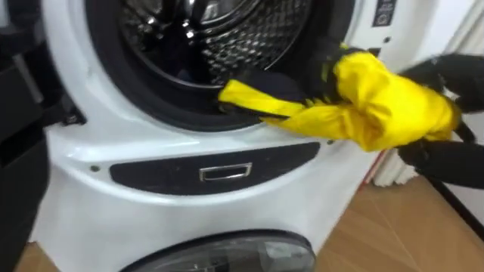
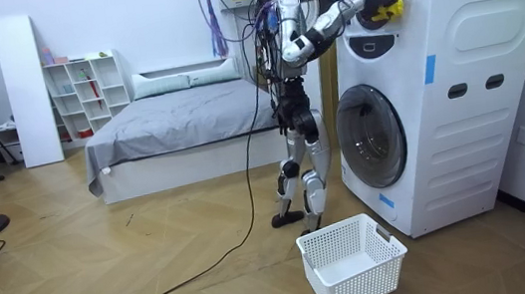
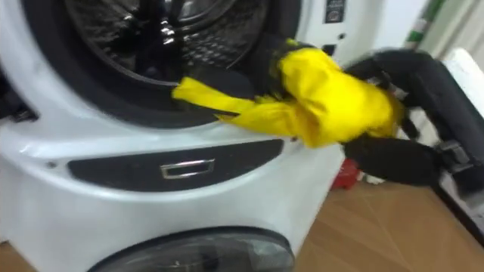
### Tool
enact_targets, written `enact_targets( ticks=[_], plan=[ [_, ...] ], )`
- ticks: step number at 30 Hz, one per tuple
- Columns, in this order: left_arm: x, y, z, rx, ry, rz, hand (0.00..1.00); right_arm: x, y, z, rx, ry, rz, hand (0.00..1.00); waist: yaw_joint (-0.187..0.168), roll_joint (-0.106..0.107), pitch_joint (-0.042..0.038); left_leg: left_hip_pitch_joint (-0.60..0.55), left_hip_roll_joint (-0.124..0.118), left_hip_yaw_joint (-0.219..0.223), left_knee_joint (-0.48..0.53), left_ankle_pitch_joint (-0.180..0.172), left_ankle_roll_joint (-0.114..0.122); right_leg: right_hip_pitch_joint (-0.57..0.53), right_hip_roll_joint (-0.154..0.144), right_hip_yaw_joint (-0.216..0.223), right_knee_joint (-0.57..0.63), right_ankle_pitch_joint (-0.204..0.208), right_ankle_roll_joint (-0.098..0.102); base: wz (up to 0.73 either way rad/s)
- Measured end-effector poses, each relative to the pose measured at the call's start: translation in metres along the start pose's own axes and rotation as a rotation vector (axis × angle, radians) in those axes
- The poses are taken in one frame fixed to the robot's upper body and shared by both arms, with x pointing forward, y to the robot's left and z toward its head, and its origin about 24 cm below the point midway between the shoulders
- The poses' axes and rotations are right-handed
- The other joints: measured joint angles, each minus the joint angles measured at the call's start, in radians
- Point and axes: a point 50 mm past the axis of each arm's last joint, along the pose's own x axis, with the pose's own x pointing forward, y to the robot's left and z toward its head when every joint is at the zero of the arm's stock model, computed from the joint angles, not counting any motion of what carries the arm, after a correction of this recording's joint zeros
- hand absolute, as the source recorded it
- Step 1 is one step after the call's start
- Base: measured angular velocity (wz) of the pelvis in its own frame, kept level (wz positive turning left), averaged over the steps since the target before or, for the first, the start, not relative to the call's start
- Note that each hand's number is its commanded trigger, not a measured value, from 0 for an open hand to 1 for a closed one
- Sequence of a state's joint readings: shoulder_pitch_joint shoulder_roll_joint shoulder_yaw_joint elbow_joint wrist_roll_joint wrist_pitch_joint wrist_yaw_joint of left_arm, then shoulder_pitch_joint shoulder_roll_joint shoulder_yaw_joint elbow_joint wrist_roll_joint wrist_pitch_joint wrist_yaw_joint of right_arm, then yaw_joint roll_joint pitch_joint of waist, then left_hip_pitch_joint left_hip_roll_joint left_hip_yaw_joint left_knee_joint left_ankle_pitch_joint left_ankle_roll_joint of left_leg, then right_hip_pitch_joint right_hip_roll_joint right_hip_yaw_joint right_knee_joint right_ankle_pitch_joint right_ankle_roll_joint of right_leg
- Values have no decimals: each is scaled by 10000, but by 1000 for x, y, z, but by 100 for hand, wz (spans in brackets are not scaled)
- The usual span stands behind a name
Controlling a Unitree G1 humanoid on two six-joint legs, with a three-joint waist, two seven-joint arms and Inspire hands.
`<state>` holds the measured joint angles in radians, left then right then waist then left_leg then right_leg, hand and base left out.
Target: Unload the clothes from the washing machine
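Left eye view: the yellow garment (image 1: 378, 102) is bunched up over the right hand (image 1: 327, 72), just outside the upper drum (image 1: 227, 30). One flat tail trails back over the dark door seal (image 1: 174, 113), touching its lower lip. The fingers are clamped on the cloth. In the room view a white basket (image 2: 338, 230) sits on the floor by the robot's feet, with open wood floor around it.
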<state>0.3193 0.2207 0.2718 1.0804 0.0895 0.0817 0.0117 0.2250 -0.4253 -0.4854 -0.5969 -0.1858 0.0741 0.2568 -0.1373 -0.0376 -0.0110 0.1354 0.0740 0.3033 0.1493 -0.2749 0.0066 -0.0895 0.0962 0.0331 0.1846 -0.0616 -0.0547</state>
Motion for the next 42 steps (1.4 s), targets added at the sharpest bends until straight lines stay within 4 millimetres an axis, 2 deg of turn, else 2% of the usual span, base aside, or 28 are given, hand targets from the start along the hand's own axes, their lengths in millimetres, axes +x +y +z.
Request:
enact_targets(
  ticks=[4,6,8,9,11,12,16,23,24,26,29,30,32,34,35,37,38,39,41,42],
  plan=[
    [0,5,-1,40,55,116,0,-12,-2,-23,-361,1400,-318,100,-285,-42,39,121,13,853,-1,-27,-46,-180,198,694,58,39,7,-55],
    [0,8,-2,76,118,181,0,-16,-2,-31,-347,1842,-309,100,-513,-53,42,163,23,1074,-11,-49,-78,-271,307,959,133,56,-5,-46],
    [1,13,1,119,96,285,0,-20,-6,-41,-382,2299,-480,100,-767,-115,112,161,22,1185,-29,-56,-87,-365,367,1087,196,83,-17,-31],
    [2,16,3,145,77,356,0,-23,-10,-47,-450,2625,-723,100,-910,-135,116,156,16,1309,-52,-72,-112,-416,411,1160,216,97,-25,-25],
    [2,20,4,177,60,443,0,-26,-15,-55,-600,3011,-1138,100,-1028,-179,121,147,24,1427,-60,-90,-135,-513,498,1357,257,135,-40,-35],
    [2,21,4,184,73,469,0,-28,-17,-59,-677,3214,-1352,100,-1081,-192,123,153,22,1643,-60,-96,-145,-576,563,1533,289,163,-39,-42],
    [2,21,3,110,140,458,0,-36,-19,-70,-822,3877,-1602,100,-1264,-184,120,168,49,2047,-56,-177,-207,-740,757,1923,361,237,-47,-32],
    [2,17,3,471,189,311,0,-45,-17,-79,-771,4356,-1611,100,-1403,-153,127,150,172,2476,-6,-317,-269,-966,994,2270,551,291,-57,-24],
    [3,15,8,681,99,228,0,-45,-16,-80,-659,4400,-1593,100,-1371,-95,146,151,179,2562,31,-345,-285,-974,1029,2385,564,302,-64,-22],
    [3,11,15,937,-112,118,0,-42,-9,-84,-374,4485,-1434,100,-1286,-57,136,120,176,2741,107,-394,-312,-1043,1124,2632,570,378,-62,-31],
    [4,4,33,1296,-603,-74,0,-40,9,-88,-38,4644,-746,100,-1137,15,151,-91,175,2915,201,-420,-292,-1283,1156,2793,600,458,-31,-22],
    [5,0,38,1516,-736,-175,0,-39,17,-90,163,4706,-477,100,-1064,138,112,-229,191,2976,233,-435,-282,-1415,1160,2788,589,496,-16,-15],
    [5,-6,47,1821,-982,-317,0,-35,32,-99,507,4974,-75,100,-1023,314,130,-443,184,2978,344,-475,-224,-1587,1133,2815,581,543,29,-5],
    [5,-11,54,1853,-1116,-477,0,-33,46,-113,974,5513,289,100,-926,582,135,-652,175,2968,417,-502,-192,-1780,1098,2812,616,584,57,0],
    [5,-16,56,1886,-1214,-616,0,-34,54,-122,1191,5917,438,100,-761,740,102,-772,146,2954,434,-511,-175,-1961,1080,2775,735,576,66,0],
    [5,-20,57,1922,-1277,-777,0,-32,67,-136,1591,6512,582,100,-729,1169,128,-1100,80,2912,574,-532,-132,-2329,1003,2743,857,541,118,0],
    [5,-20,57,1867,-1284,-790,0,-32,70,-140,1745,6672,580,100,-702,1256,142,-1183,16,2884,593,-528,-127,-2428,981,2732,920,520,128,4],
    [4,-21,57,1873,-1290,-817,0,-33,77,-148,2048,7057,537,100,-611,1411,118,-1366,-14,2846,642,-523,-117,-2614,947,2711,972,509,140,7],
    [4,-22,59,1945,-1358,-848,0,-35,92,-158,2373,7700,490,100,-494,1514,129,-1678,-46,2710,772,-507,-89,-2841,879,2650,1093,445,148,16],
    [4,-24,60,2017,-1436,-899,0,-35,102,-161,2530,7957,530,100,-491,1555,109,-1911,-93,2627,812,-449,-1,-3045,807,2616,1166,418,151,27]
  ],
)
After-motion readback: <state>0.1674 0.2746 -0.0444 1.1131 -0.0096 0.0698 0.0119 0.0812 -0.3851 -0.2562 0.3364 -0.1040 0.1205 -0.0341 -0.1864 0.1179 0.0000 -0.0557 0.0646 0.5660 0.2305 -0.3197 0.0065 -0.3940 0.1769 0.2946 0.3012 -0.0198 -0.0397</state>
